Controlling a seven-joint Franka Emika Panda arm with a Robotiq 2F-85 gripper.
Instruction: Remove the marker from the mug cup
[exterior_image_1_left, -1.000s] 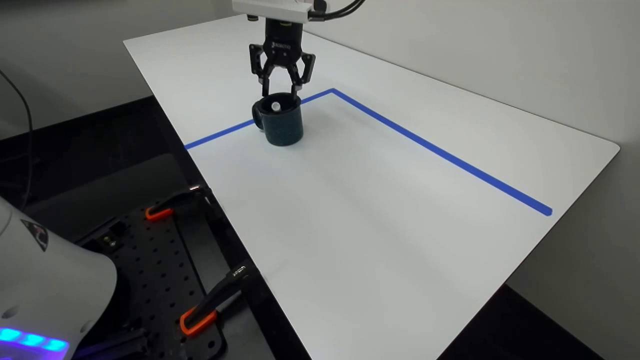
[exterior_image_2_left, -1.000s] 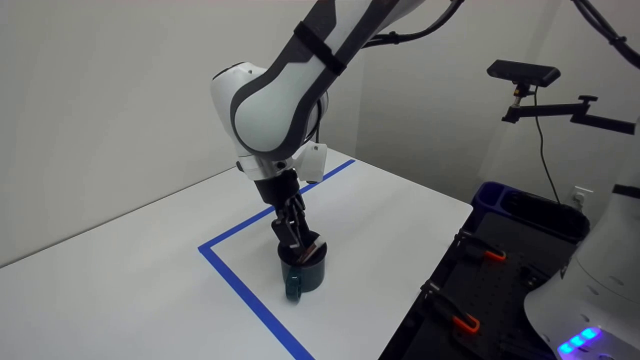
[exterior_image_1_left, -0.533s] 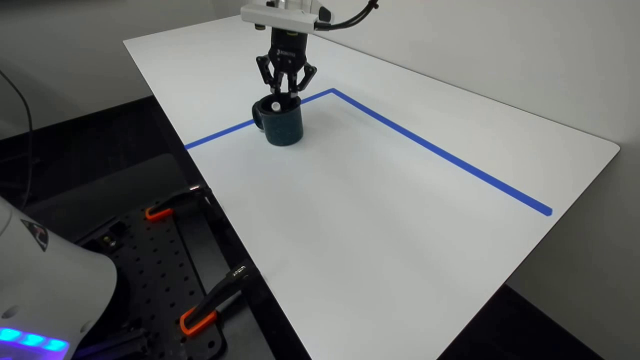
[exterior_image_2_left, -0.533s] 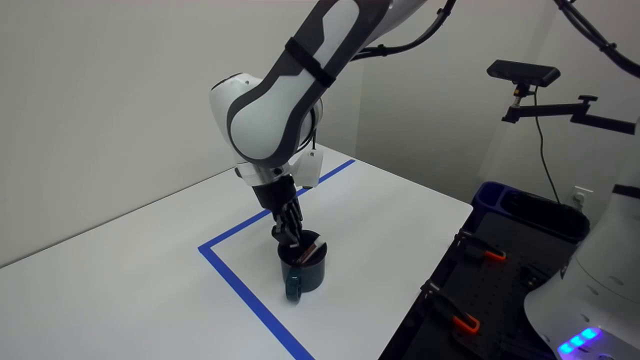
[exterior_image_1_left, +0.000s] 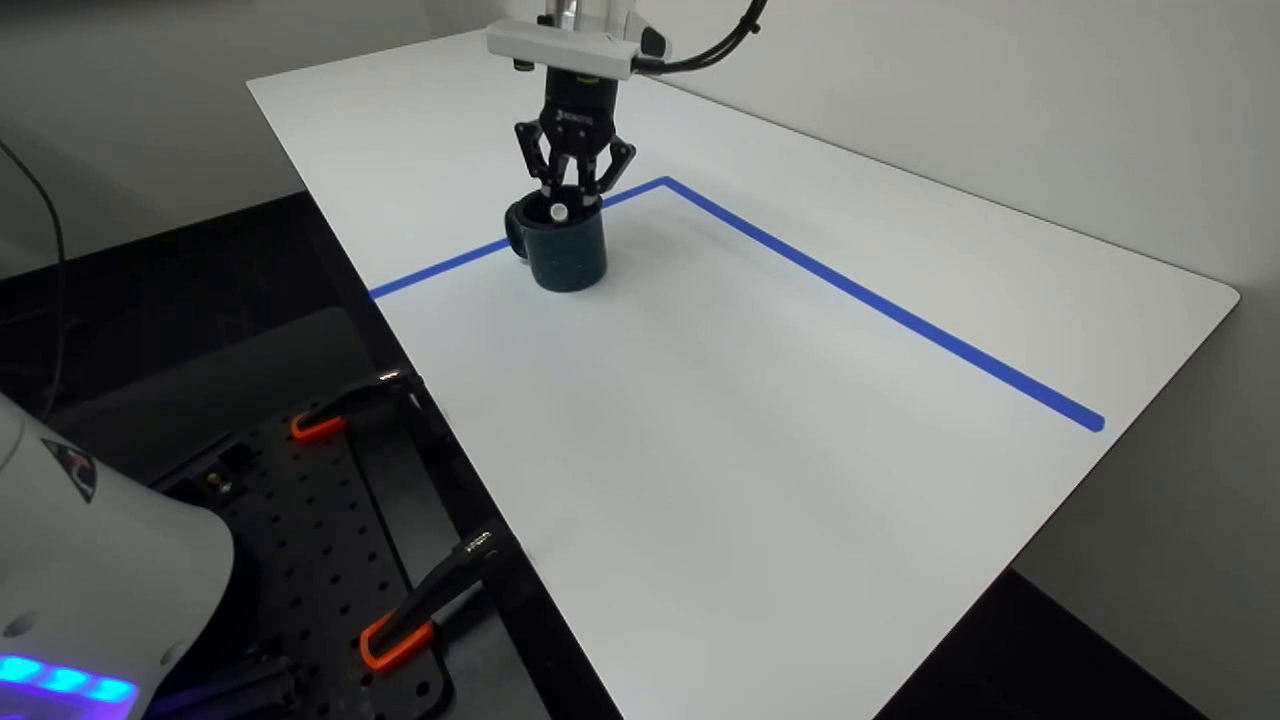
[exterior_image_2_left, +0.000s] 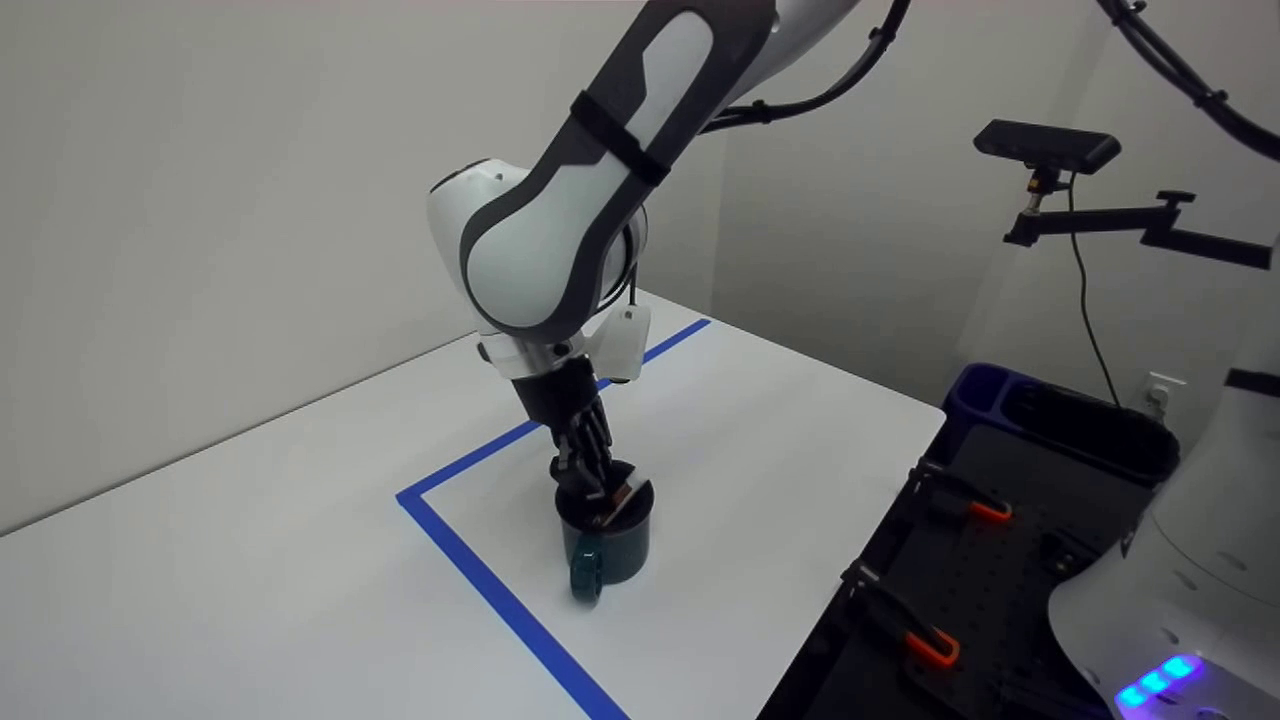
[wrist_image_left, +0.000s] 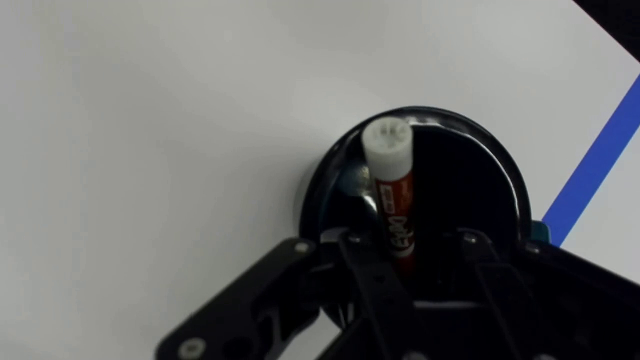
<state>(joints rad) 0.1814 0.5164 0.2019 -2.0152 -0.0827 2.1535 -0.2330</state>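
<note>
The dark teal mug cup (exterior_image_1_left: 568, 260) stands upright on the white table, and also shows in the other exterior picture (exterior_image_2_left: 622, 552) and the wrist view (wrist_image_left: 520, 195). The marker (wrist_image_left: 394, 175), white-ended with a red label, leans inside it, its white end at the rim. The marker shows in both exterior views (exterior_image_1_left: 559, 212) (exterior_image_2_left: 624, 494). My gripper (exterior_image_1_left: 568, 194) points down into the mug's mouth, part-way open. In the wrist view its fingers (wrist_image_left: 412, 245) stand on either side of the marker's lower part, with a gap showing on one side. The fingertips are lost in the dark.
Blue tape (exterior_image_1_left: 880, 305) runs across the white table (exterior_image_1_left: 760, 480). A wall (exterior_image_2_left: 250, 200) stands behind it. Black and orange clamps (exterior_image_1_left: 400, 640) hold the table edge near the robot base (exterior_image_1_left: 100, 560). A dark bin (exterior_image_2_left: 1060, 420) and a camera arm (exterior_image_2_left: 1110, 222) are beyond.
The gripper has come down into the mug's mouth, and its fingers have drawn closer together than one second ago. The marker's white end has shifted slightly. The mug has not moved.
</note>
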